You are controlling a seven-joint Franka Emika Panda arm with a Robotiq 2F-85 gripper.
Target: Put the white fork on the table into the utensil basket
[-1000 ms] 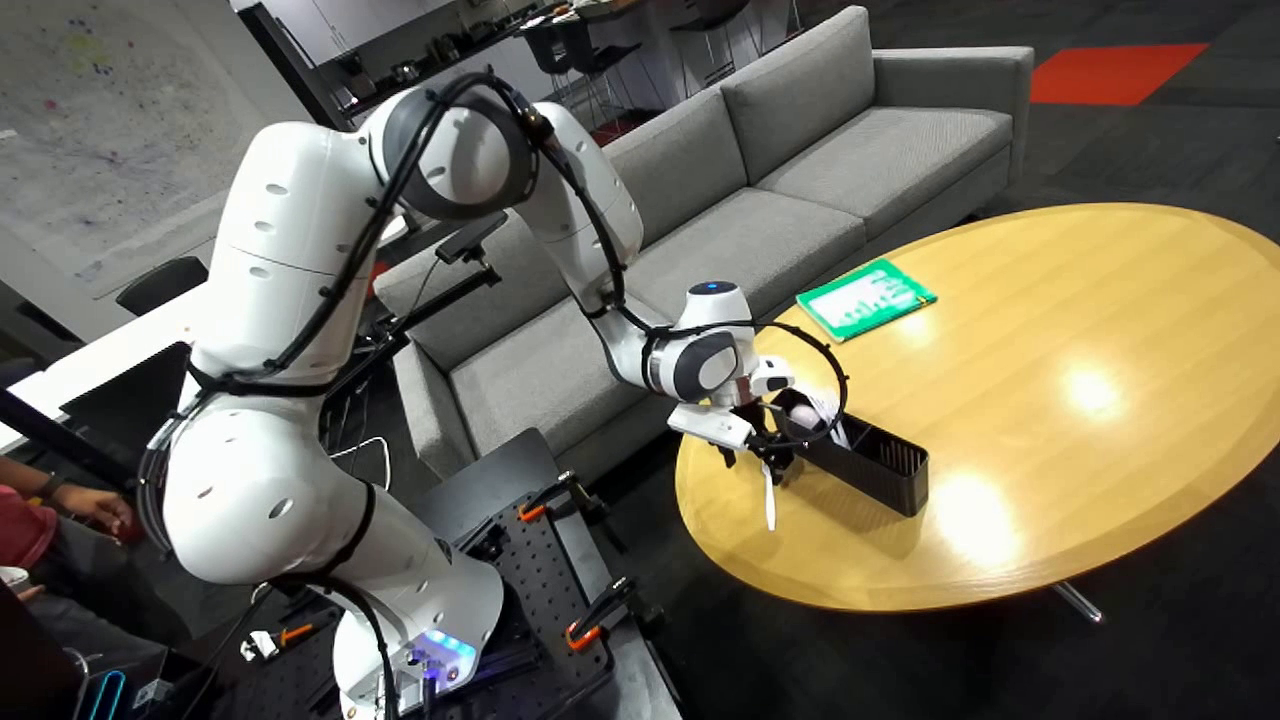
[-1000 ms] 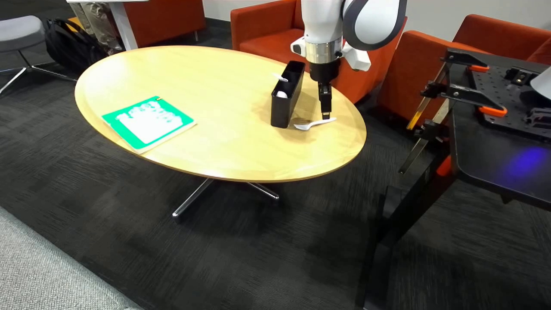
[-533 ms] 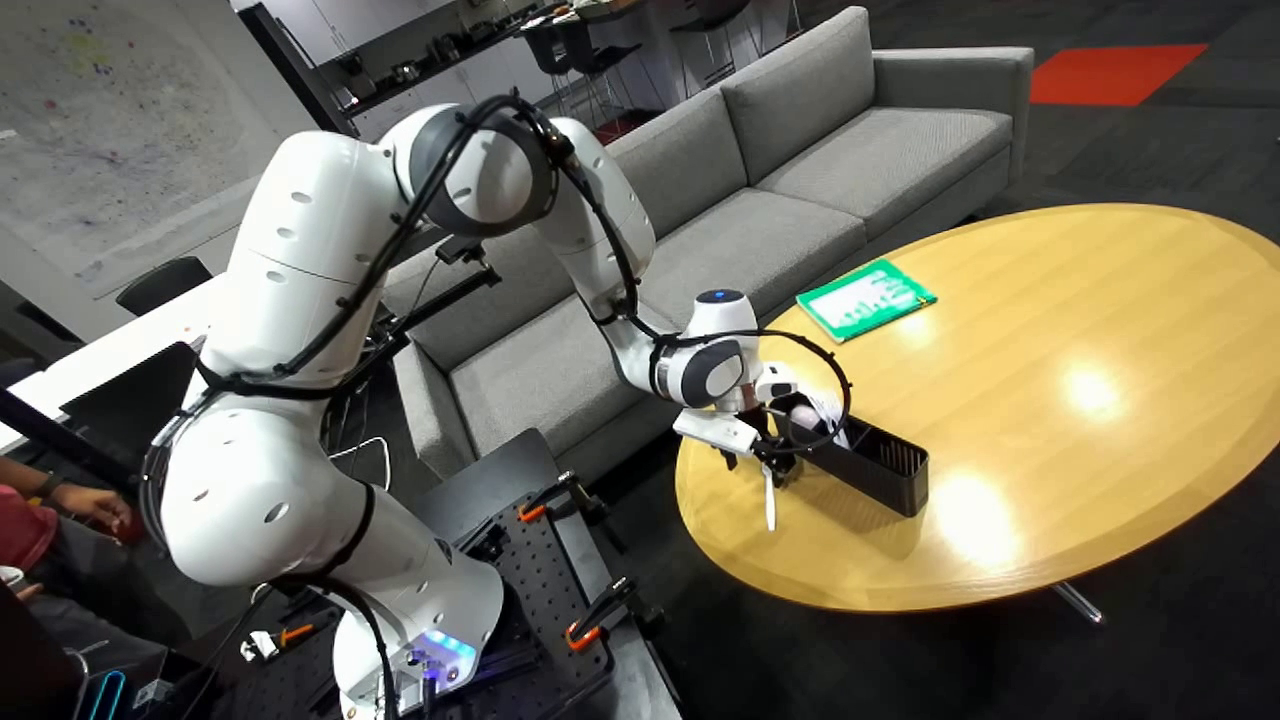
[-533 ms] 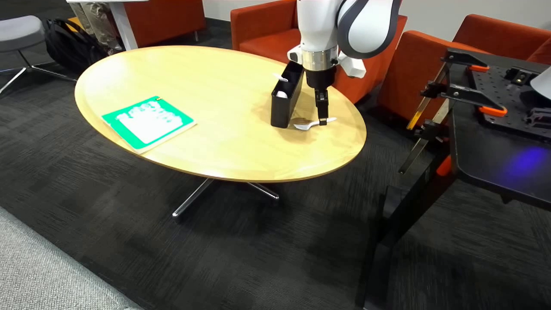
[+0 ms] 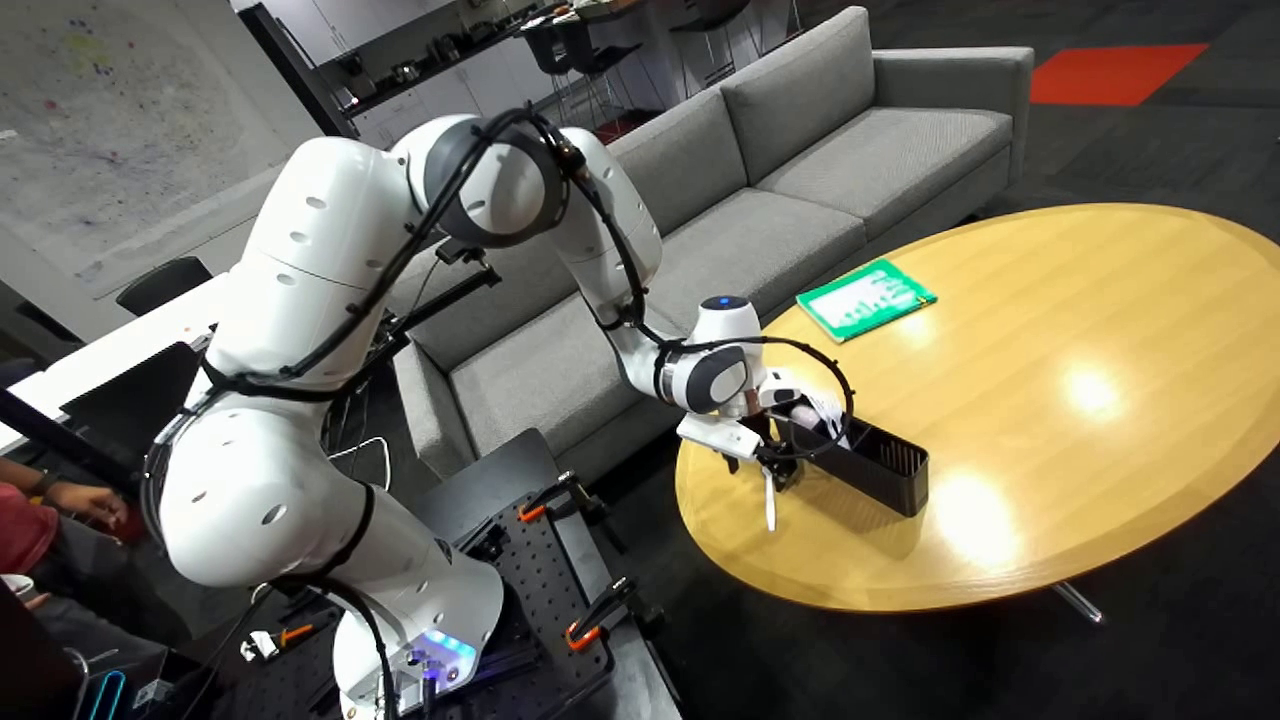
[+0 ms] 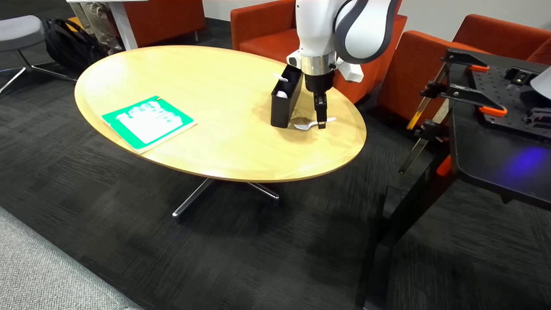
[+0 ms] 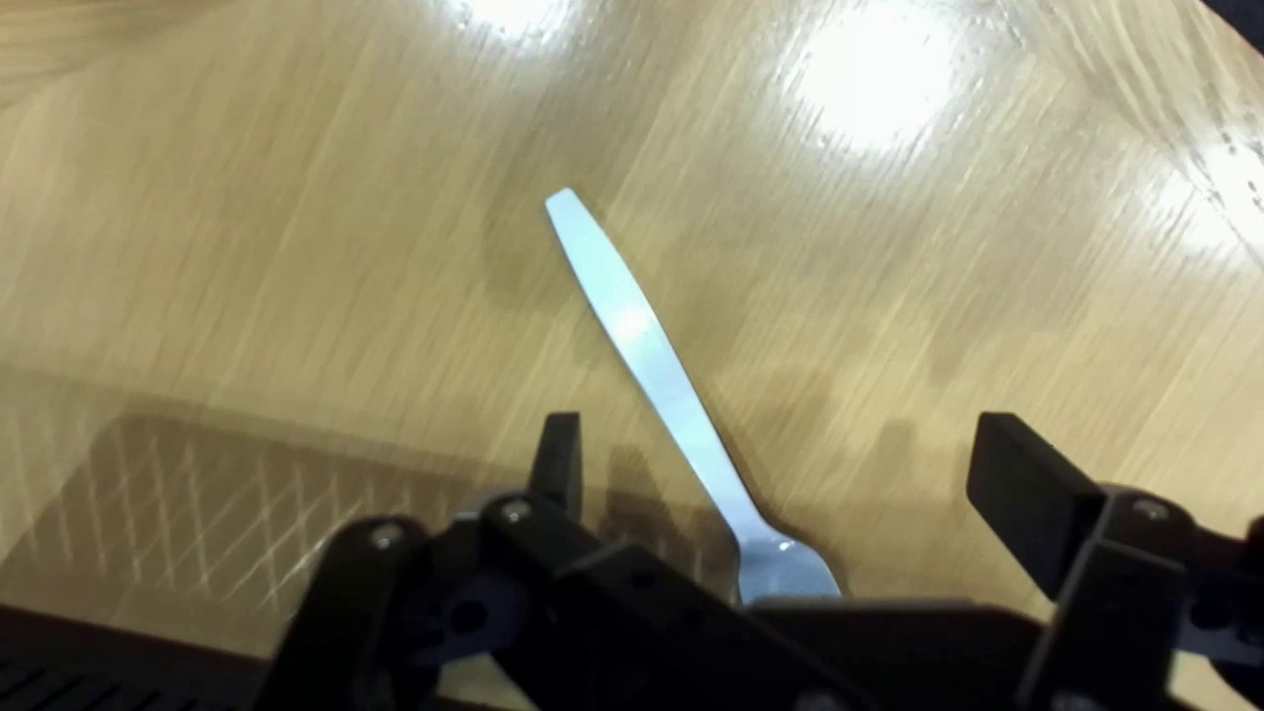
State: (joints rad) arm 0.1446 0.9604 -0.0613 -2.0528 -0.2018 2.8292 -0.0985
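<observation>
The white fork (image 7: 642,346) lies on the table (image 7: 326,257). Its handle points up-left in the wrist view, and its rounded head is partly hidden behind my gripper's body. My gripper (image 7: 780,434) is open, one finger on each side of the fork's lower handle, holding nothing. In the exterior views the fork (image 6: 303,126) also shows (image 5: 770,505), with my fingertips (image 6: 321,125) low over its handle; I cannot tell if they touch the table. The black utensil basket (image 6: 280,110) stands upright beside the fork's head and also shows in an exterior view (image 5: 885,482).
White items (image 6: 281,94) stick out of the basket. A green-and-white card (image 6: 148,122) lies on the table (image 5: 1020,300). A grey sofa (image 5: 750,220) and orange armchairs (image 6: 267,45) stand near the table. A black cable (image 5: 850,390) loops around my wrist.
My gripper has moved down toward the table and slightly toward the basket, so its fingertips are now lower over the fork's handle. The fork and basket have not moved.
</observation>
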